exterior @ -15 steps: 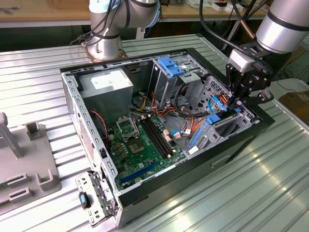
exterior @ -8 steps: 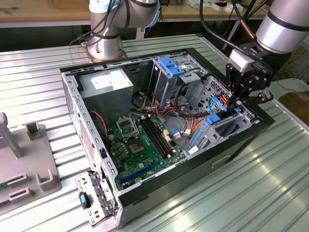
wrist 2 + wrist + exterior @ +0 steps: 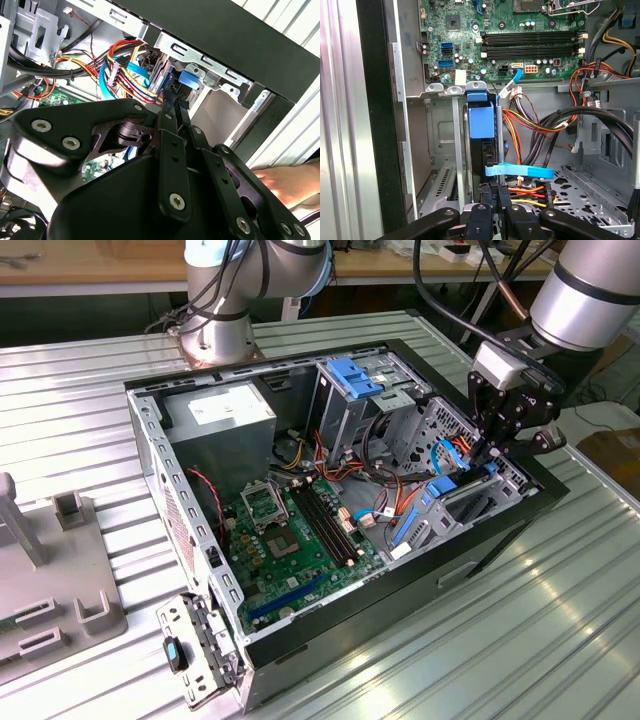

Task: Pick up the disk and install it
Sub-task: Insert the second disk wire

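Ribbed metal sheeting (image 3: pixel 560 630) is forming the worktop, and we are seeing an open computer case (image 3: pixel 330 635) lying on it with its insides facing up. Nearest us, at the case's front corner, a loose metal bracket (image 3: pixel 200 650) is leaning against the frame. Just beyond it the green motherboard (image 3: pixel 300 550) is covering the floor of the case.

Farther along, by the case's edge on the exterior view's right, our gripper (image 3: pixel 492 458) is reaching down into the drive bay. Its fingers are drawn close together and are pressing on the disk's upper edge. We are seeing the disk standing on edge in the bay slot, its blue carrier (image 3: pixel 481 117) partway down between the metal guide walls, close beside a bundle of coloured cables (image 3: pixel 530 125). In the second wrist view a hand (image 3: pixel 287 182) is resting on the worktop outside the case.

Toward the far edge, the grey power supply (image 3: pixel 225 420) is sitting in the case's back corner, and a blue latch (image 3: pixel 355 375) is topping the drive cage. Beyond that, the arm's base (image 3: pixel 215 335) is standing on the worktop.
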`<action>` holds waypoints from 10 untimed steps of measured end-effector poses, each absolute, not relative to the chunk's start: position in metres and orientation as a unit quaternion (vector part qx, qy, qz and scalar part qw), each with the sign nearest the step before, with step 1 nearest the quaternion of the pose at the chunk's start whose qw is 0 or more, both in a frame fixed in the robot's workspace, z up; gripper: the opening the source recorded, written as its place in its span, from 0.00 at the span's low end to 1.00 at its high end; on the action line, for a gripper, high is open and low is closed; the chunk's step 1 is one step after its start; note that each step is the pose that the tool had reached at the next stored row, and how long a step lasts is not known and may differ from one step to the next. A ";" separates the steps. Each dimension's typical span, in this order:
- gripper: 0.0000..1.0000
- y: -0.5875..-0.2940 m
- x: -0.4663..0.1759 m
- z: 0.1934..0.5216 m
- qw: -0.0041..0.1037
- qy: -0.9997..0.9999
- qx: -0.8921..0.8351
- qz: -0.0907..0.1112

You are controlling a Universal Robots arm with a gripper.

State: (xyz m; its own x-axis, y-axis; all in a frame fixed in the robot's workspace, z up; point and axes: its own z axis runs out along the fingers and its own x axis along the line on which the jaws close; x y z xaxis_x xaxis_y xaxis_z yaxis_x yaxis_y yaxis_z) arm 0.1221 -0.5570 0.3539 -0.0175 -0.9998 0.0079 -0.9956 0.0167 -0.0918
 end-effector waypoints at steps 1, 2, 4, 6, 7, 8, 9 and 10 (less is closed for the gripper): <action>0.16 -0.557 0.122 0.354 0.029 0.712 -0.700 -0.036; 0.16 -0.557 0.123 0.354 0.030 0.712 -0.700 -0.035; 0.16 -0.557 0.123 0.353 0.031 0.715 -0.698 -0.034; 0.16 -0.557 0.123 0.353 0.031 0.715 -0.698 -0.034; 0.16 -0.557 0.123 0.353 0.031 0.715 -0.698 -0.034; 0.16 -0.557 0.123 0.353 0.031 0.715 -0.698 -0.034; 0.16 -0.557 0.123 0.353 0.031 0.715 -0.698 -0.034; 0.16 -0.557 0.123 0.353 0.031 0.715 -0.698 -0.034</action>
